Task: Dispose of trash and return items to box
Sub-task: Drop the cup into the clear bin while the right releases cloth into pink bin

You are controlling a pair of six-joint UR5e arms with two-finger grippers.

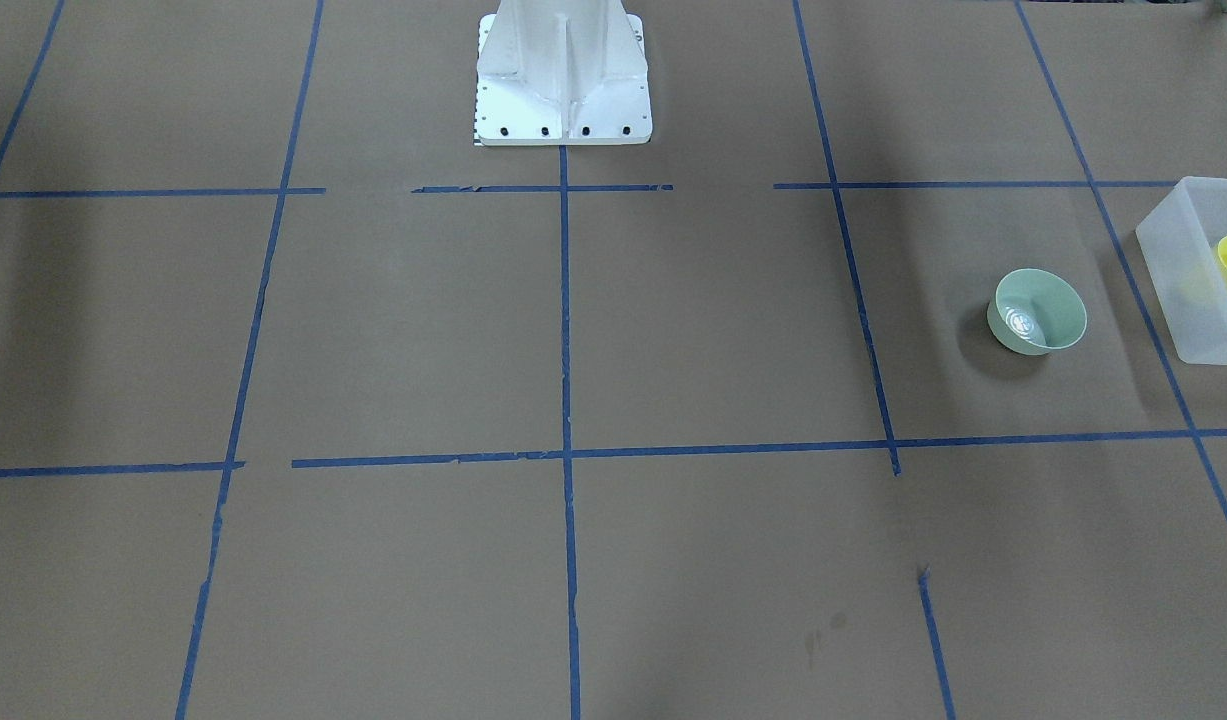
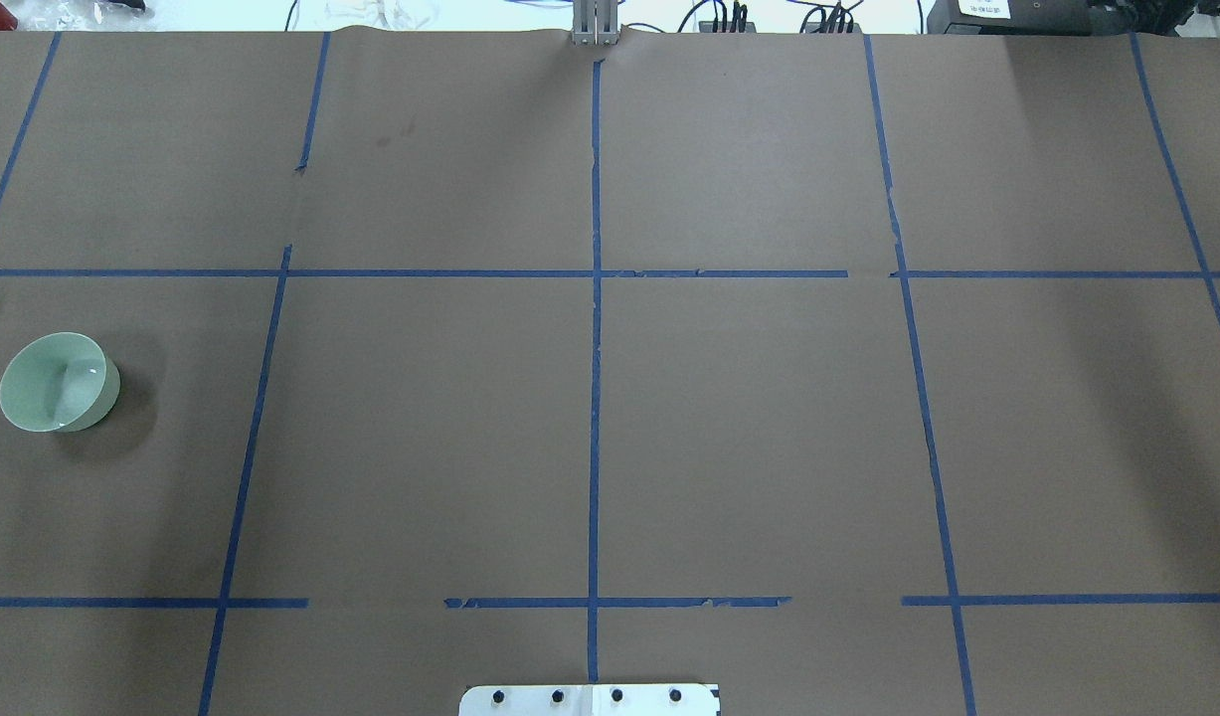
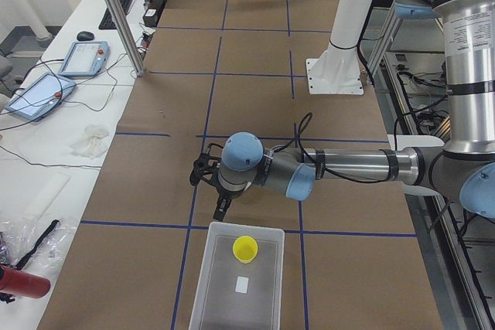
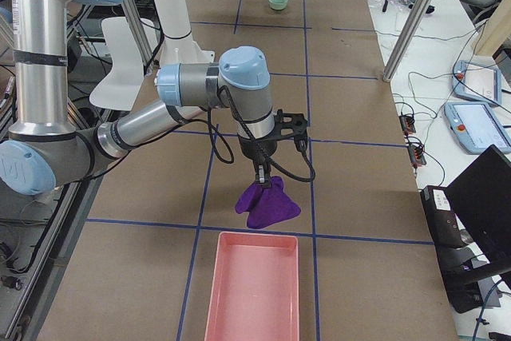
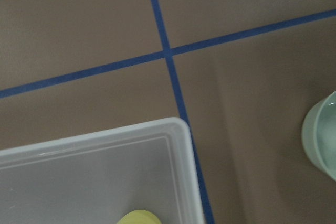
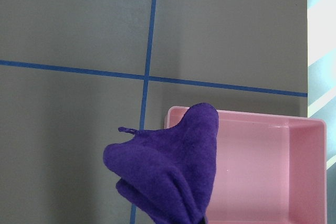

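Looking across my table (image 2: 749,418), I take the frosted box (image 3: 220,299) at my left end as the mark for everything else.

My left arm (image 3: 348,166) reaches out toward the box. Its claw (image 3: 220,214) hangs just past the box's short wall, on the side that faces the middle of the table. Only the side view shows those fingers, so I cannot tell whether they are spread or pressed together.

My right arm (image 4: 152,121) works at the end of the table farthest from the box. The pink tray (image 4: 251,293) lies there too. My right claw (image 4: 261,175) points down just short of the tray, on the tray's box-ward side. A purple cloth (image 4: 267,204) hangs from its tips, and in the wrist view it overlaps the tray's near corner. I cannot tell from the side view how firmly those fingers are set.

The pale green bowl (image 1: 1038,311) stands upright on the table near the box but apart from it, one blue tape line between them. It sits under my left wrist and is hidden from the left side view. My left wrist camera catches it at its right edge.

The yellow cup (image 3: 245,249) stands inside the box, toward the wall nearest my left claw. A small white label (image 3: 242,285) lies on the box floor behind it.
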